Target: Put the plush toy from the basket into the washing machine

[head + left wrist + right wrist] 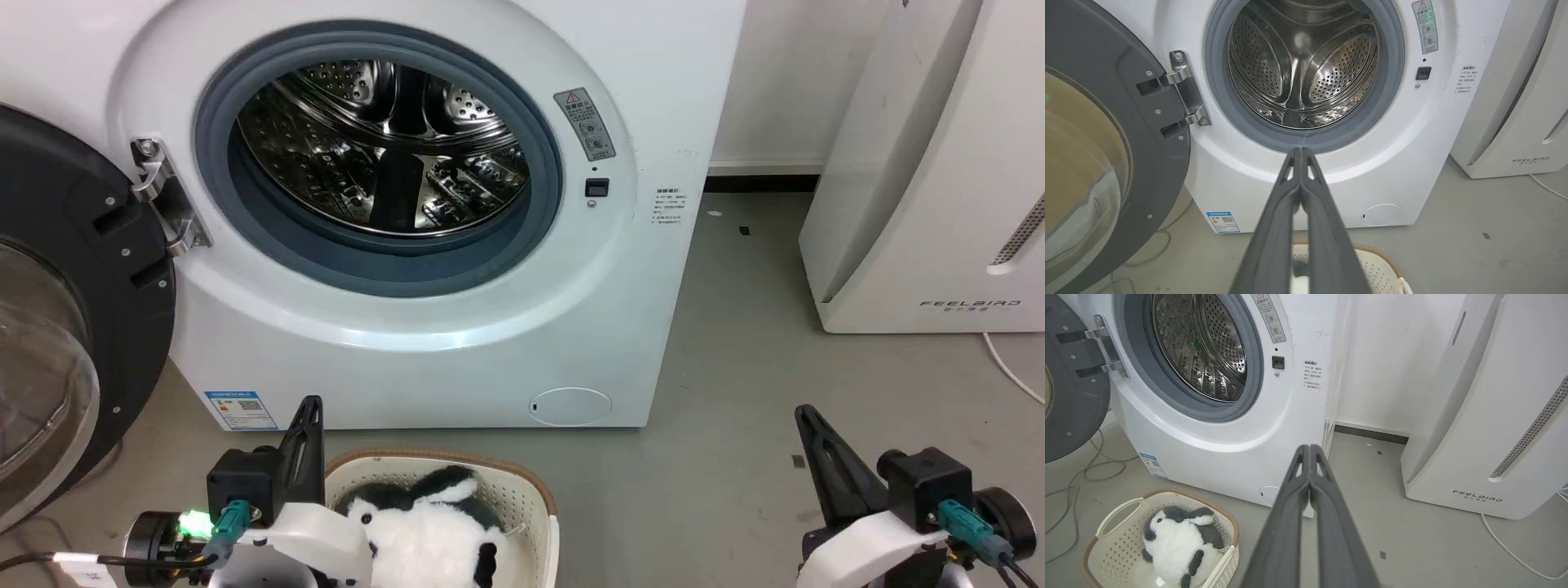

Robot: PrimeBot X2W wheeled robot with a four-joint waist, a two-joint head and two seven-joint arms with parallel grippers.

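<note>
In the head view the fluffy black-and-white plush toy is cut off by the bottom edge, and its left side is hidden behind the left gripper and its white body. The cream perforated plastic basket with the brown woven rim loses its near half to that same edge. The large white front-loading washing machine runs out past the top edge, and its dark-framed glass door past the left edge. The print on the grey warning sticker right of the porthole and on the blue label low down is too small to read. In the left wrist view the dark fingers cover most of the basket.
</note>
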